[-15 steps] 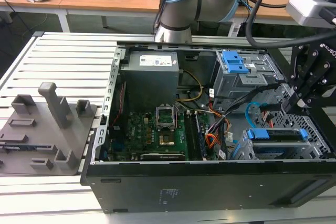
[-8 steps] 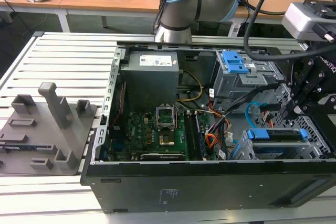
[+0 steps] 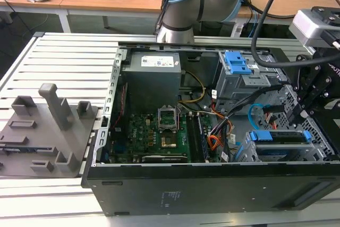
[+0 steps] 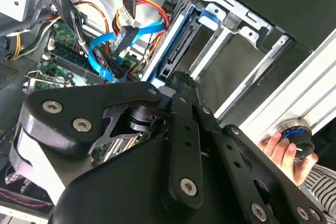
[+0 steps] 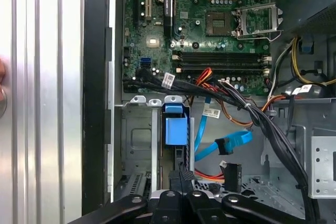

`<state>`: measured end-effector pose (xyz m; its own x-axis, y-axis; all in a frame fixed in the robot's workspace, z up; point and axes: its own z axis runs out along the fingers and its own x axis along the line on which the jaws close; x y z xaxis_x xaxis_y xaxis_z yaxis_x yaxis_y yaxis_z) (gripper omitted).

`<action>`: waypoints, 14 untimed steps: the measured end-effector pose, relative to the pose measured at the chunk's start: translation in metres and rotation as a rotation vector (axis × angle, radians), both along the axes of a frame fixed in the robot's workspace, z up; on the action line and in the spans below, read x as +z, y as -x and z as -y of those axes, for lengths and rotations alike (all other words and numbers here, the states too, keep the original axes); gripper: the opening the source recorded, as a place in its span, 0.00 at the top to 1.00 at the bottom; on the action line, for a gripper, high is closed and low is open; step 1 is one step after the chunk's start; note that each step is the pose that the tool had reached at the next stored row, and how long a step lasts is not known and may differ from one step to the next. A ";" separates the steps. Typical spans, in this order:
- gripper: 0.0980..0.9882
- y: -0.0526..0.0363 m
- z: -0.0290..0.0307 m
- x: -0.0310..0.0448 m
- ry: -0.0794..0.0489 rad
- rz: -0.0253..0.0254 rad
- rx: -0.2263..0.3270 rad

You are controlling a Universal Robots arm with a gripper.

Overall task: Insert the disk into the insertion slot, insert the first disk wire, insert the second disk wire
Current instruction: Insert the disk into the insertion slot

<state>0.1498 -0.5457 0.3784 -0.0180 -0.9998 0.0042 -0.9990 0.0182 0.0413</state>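
Note:
The disk point(image 3: 280, 136), silver in a bright blue carrier, stands on edge inside the insertion slot point(image 3: 249, 152), the low grey cage at the case's corner on the exterior view's right. In both wrist views its blue carrier point(image 5: 176, 129) point(image 4: 209, 15) sits in the bay. My gripper point(image 5: 181, 178) point(image 3: 307, 111) is shut, its tips at the disk's upper edge. The first disk wire point(image 5: 232, 174), red and orange strands with a dark plug, lies loose beside the cage. The second disk wire point(image 5: 227, 145) point(image 4: 105, 51), light blue, loops free nearby.
A taller grey cage with a blue latch point(image 3: 236, 63) stands behind the slot. A thick black cable bundle point(image 5: 262, 124) crosses next to the disk. The motherboard point(image 3: 159, 131) covers part of the case floor. A person's hand point(image 4: 281, 150) holds a round knob outside the case.

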 end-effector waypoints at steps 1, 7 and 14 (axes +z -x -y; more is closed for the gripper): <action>0.99 -0.0005 0.0000 -0.0011 0.000 0.0000 0.000; 0.99 -0.0012 0.0000 -0.0065 0.000 0.0000 0.000; 0.99 -0.0013 0.0000 -0.0065 0.000 0.0000 0.000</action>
